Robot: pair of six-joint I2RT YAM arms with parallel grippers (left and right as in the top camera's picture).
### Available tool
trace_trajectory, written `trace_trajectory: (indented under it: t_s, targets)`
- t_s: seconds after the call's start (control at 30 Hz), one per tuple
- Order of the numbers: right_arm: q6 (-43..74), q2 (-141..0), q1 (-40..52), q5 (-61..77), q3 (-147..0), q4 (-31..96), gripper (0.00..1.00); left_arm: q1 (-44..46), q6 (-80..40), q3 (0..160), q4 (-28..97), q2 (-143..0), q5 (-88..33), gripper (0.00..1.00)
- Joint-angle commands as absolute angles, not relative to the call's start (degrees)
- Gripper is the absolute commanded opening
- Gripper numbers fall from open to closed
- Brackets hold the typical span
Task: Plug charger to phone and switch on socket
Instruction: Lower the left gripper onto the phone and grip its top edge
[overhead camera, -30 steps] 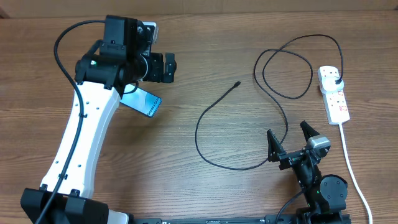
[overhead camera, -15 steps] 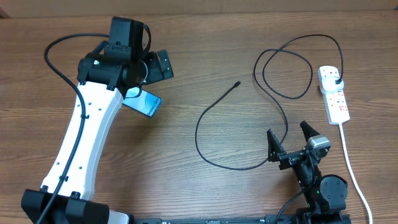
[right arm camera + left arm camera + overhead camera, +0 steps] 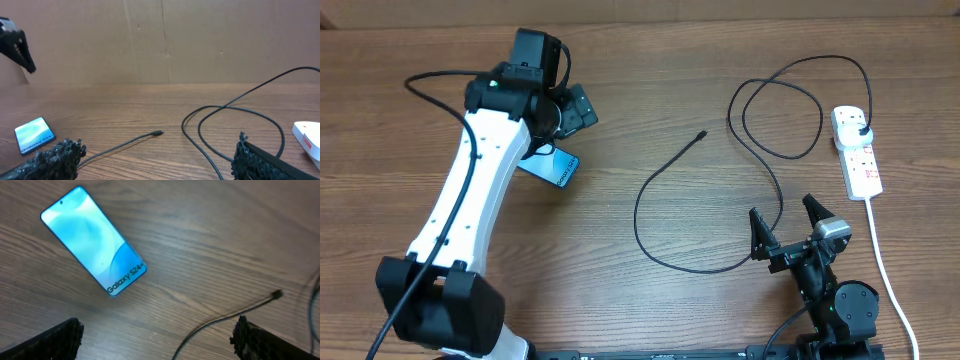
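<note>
The phone (image 3: 556, 166) lies flat at the left with its blue screen up, partly under my left arm; the left wrist view shows the phone (image 3: 93, 240) whole. My left gripper (image 3: 578, 108) hovers open just beyond it, empty. The charger (image 3: 650, 235) loops across the middle of the table. Its connector tip (image 3: 703, 134) lies free on the wood, and its white plug (image 3: 861, 130) sits in the socket (image 3: 860, 165) at the right. My right gripper (image 3: 787, 226) stands open and empty near the front, over the cable. The right wrist view shows the tip (image 3: 158, 133), the phone (image 3: 34, 135) and the socket's corner (image 3: 307, 136).
The socket's thick white cord (image 3: 885, 270) runs down the right side to the front edge. A brown cardboard wall (image 3: 165, 40) closes off the back of the table. Bare wood lies between the phone and the connector tip (image 3: 276, 295).
My left arm has swung and turned at the wrist, carrying its open gripper slightly lower above the phone. The right arm, cable and phone have not moved.
</note>
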State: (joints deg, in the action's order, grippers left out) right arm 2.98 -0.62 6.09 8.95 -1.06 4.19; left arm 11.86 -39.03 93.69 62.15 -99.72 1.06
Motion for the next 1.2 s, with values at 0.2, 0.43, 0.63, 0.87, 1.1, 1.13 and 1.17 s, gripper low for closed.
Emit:
trace_trajectory:
  t_s: [0.2, 0.43, 0.63, 0.87, 1.1, 1.13, 1.17]
  targets:
    - [3.16, -0.19, 6.42, 8.58, -0.45, 3.97, 1.00, 11.60, -37.74, 94.67, 61.95, -100.29, 0.10, 1.00]
    - [3.16, -0.19, 6.42, 8.58, -0.45, 3.97, 1.00, 11.49, -37.78, 94.98, 60.05, -103.57, -3.60, 0.97]
    - [3.16, -0.19, 6.42, 8.58, -0.45, 3.97, 1.00, 10.48, -36.14, 105.95, 66.70, -110.19, -2.24, 1.00]
    - [3.16, -0.19, 6.42, 8.58, -0.45, 3.97, 1.00, 8.05, -36.75, 116.14, 76.38, -119.00, -1.63, 1.00]
    - [3.16, -0.19, 6.42, 8.58, -0.45, 3.97, 1.00, 5.48, -44.73, 116.07, 78.08, -121.58, -0.51, 1.00]
    - [3.16, -0.19, 6.42, 8.58, -0.45, 3.97, 1.00, 5.48, -45.36, 116.07, 78.06, -121.58, -0.40, 1.00]
    - [3.16, -0.19, 6.42, 8.58, -0.45, 3.97, 1.00, 5.48, -46.48, 116.07, 78.00, -121.58, -0.36, 1.00]
